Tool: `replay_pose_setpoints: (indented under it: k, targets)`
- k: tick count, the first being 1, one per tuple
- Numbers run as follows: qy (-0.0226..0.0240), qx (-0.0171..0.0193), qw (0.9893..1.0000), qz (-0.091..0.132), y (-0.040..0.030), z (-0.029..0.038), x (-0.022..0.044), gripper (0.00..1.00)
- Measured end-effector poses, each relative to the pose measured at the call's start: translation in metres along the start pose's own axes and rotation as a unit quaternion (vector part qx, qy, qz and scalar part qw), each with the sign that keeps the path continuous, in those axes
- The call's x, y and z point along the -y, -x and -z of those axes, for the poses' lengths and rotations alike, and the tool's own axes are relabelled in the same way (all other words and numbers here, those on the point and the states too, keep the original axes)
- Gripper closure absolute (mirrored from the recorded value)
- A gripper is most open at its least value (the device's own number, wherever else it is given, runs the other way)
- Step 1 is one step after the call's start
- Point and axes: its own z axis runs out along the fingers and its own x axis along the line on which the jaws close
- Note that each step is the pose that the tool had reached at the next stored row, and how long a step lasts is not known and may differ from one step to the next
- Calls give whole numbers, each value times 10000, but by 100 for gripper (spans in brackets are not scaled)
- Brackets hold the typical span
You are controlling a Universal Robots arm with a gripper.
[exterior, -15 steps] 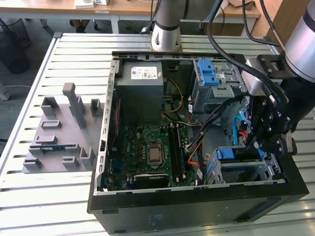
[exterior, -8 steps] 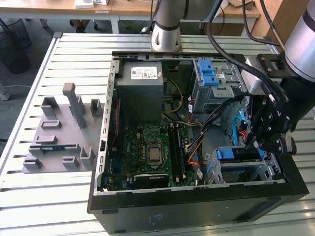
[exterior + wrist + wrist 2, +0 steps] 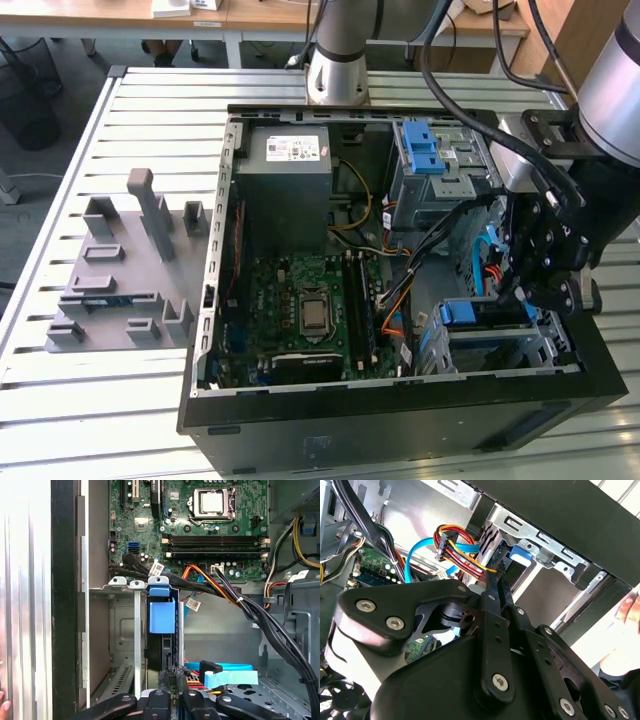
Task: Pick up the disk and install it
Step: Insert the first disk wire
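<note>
- The gripper [image 3: 522, 292] is down inside the open computer case [image 3: 300, 420], at the drive cage [image 3: 500, 345] in the corner on the exterior view's right.
- The disk [image 3: 162, 625] sits on edge in that cage slot, blue carrier tab facing up toward the motherboard [image 3: 200, 525] in the first wrist view.
- The gripper's fingers [image 3: 172, 680] look pinched together right at the disk's rear edge, touching it as far as I can see.
- In the second wrist view the fingertips [image 3: 492, 577] meet next to the blue carrier [image 3: 519, 555] and the cable bundle [image 3: 460, 550].
</note>
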Motion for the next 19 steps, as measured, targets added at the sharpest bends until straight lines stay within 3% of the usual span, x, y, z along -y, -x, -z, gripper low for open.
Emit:
replay_pose_setpoints:
  k: [19]
  targets:
    - [15, 5, 10000, -37, 0, -64, 9, 84]
